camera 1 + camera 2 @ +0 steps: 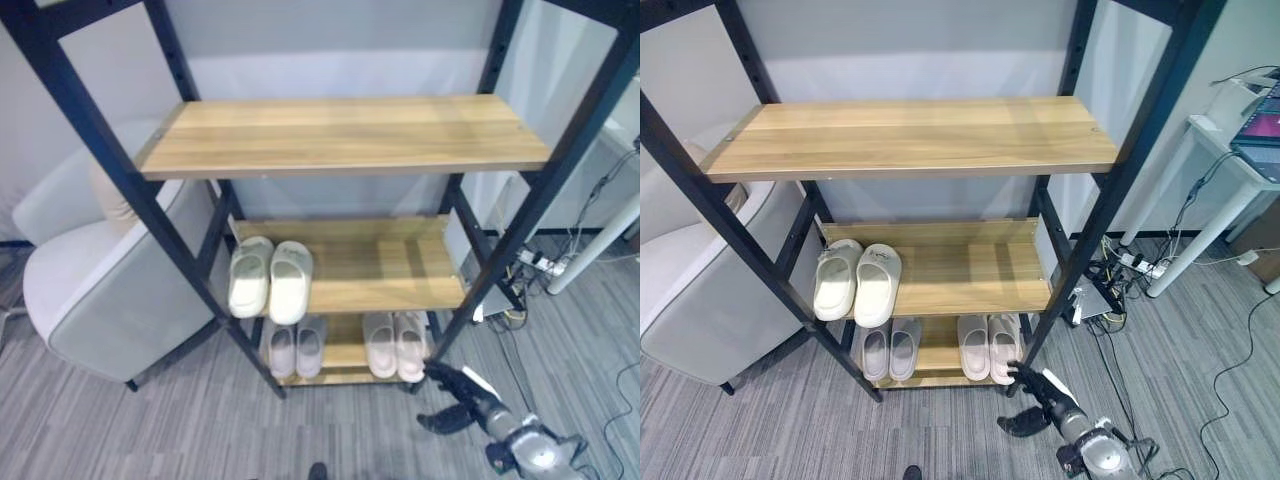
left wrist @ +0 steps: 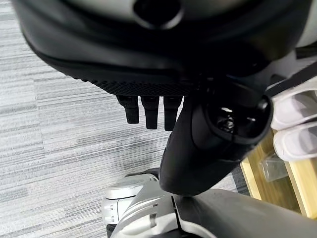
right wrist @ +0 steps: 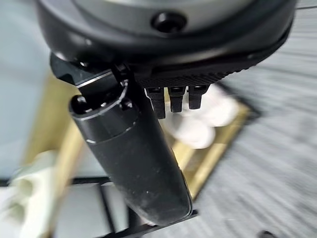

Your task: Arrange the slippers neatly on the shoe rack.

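Altogether six slippers (image 1: 272, 281) on shoe rack (image 1: 345, 135) (three pairs), right robot hand (image 1: 455, 395) open, empty.

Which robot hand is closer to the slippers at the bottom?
Right. The right hand hangs open by the rack's front right leg, beside the bottom-shelf pinkish slippers. The left hand faces carpet.

A shoe rack (image 1: 910, 140) with a black frame and three wooden shelves stands on grey carpet (image 1: 760, 430). A cream pair of slippers (image 1: 857, 281) lies at the left of the middle shelf. The bottom shelf holds a pale pair (image 1: 891, 349) on the left and another pair (image 1: 989, 346) on the right. The right hand (image 1: 1042, 397) hangs low beside the rack's front right post, fingers relaxed and holding nothing. A white armchair (image 1: 690, 290) sits left of the rack.
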### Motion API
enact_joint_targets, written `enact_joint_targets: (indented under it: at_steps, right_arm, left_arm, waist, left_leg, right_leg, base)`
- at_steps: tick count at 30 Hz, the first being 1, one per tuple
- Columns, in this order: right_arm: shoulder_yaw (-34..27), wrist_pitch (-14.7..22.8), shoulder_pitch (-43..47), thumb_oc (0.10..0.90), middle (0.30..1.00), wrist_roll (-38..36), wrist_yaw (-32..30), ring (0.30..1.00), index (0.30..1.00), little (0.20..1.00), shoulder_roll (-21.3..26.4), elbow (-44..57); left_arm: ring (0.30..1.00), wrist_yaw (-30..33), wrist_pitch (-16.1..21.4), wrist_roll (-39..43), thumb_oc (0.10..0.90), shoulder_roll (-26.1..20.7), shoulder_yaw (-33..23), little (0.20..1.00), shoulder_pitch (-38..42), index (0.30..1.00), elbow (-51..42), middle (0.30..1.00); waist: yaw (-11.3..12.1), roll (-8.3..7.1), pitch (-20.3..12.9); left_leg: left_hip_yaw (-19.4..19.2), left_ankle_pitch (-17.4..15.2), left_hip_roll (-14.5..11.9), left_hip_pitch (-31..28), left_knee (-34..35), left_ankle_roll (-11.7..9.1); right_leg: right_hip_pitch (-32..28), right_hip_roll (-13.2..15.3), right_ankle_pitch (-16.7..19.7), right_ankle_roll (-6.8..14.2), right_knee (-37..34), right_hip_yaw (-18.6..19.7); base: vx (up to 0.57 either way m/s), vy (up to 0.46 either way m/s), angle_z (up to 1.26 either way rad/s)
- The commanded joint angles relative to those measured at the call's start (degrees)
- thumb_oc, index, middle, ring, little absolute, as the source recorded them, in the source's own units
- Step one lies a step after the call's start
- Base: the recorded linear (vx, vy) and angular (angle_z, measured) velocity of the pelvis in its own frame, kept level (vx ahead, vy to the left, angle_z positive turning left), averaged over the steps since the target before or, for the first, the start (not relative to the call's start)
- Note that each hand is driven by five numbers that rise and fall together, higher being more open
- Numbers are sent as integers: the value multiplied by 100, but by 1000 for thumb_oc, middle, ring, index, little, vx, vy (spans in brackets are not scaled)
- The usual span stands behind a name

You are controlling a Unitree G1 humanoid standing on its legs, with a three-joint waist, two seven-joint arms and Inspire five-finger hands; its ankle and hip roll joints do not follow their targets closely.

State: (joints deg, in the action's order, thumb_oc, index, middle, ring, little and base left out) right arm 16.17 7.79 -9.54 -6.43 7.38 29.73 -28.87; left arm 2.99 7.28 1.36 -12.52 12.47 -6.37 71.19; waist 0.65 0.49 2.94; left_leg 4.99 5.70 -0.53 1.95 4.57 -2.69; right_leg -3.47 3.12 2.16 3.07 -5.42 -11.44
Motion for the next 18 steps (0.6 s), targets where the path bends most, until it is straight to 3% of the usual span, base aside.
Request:
enact_joint_targets:
  at_steps: [1, 8, 9, 12, 14, 16, 17, 18]
  right_arm:
    - [95, 302, 476, 800, 900, 67, -327, 900, 900, 900, -217, -274]
    - [92, 222, 860, 800, 900, 134, -737, 900, 900, 900, -652, -2129]
    - [51, 182, 999, 800, 900, 188, -879, 900, 900, 900, -761, -2774]
    - [-14, 163, 1125, 800, 900, 147, -985, 900, 900, 900, -849, -3180]
    - [-128, 104, 1206, 800, 900, 123, -1077, 900, 900, 900, -912, -3680]
    - [-146, 92, 1218, 800, 900, 115, -1078, 900, 900, 900, -926, -3786]
    - [-174, 20, 1231, 800, 900, 188, -1091, 900, 900, 900, -939, -3977]
    - [-173, 22, 1233, 800, 900, 190, -1092, 900, 900, 900, -941, -3981]
  left_arm:
    - [900, -176, 137, -261, 800, 366, 372, 900, 539, 900, 244, 900]
    - [900, -87, 136, -320, 800, 260, 537, 900, 601, 900, 172, 900]
    - [900, -59, 134, -337, 800, 241, 566, 900, 651, 900, 185, 900]
    - [900, -12, 130, -336, 800, 228, 595, 900, 721, 900, 194, 900]
    - [900, 16, 116, -368, 800, 232, 603, 900, 820, 900, 226, 900]
    - [900, 15, 114, -377, 800, 235, 608, 900, 827, 900, 232, 900]
    - [900, 17, 104, -404, 800, 247, 595, 900, 862, 900, 243, 900]
    - [900, 17, 104, -404, 800, 247, 594, 900, 861, 900, 243, 900]
  waist:
    - [89, -52, -140]
    - [181, -47, -42]
    - [218, -33, -4]
    - [263, -47, 108]
    - [262, -198, 226]
    - [247, -226, 226]
    - [209, -343, 226]
    - [209, -334, 231]
  left_leg:
    - [-233, -207, -212, -83, 43, -253]
    - [-164, -77, -265, 54, 25, -295]
    - [-157, -50, -269, 122, 3, -312]
    - [-142, 7, -252, 246, -112, -328]
    - [-129, -384, -147, 324, -658, -294]
    - [-113, -537, -130, 326, -842, -288]
    - [-122, -834, -84, 242, -1275, -277]
    - [-119, -864, -94, 248, -1309, -279]
  right_leg:
    - [188, -15, -286, 228, 79, 24]
    - [228, -100, -303, 191, 42, 24]
    - [253, -102, -305, 196, 42, -1]
    - [265, -74, -283, 192, 42, -26]
    - [423, 84, -110, 193, 42, -95]
    - [458, 111, -82, 193, 42, -127]
    - [576, 222, 15, 199, 42, -177]
    - [567, 210, 10, 198, 42, -179]
  base:
    - [-49, -72, -7]
    - [-63, -70, 0]
    - [-127, -64, 3]
    - [-128, -31, 9]
    - [-240, -45, 21]
    - [-145, -14, 27]
    - [-163, -8, 24]
    - [-184, 12, 19]
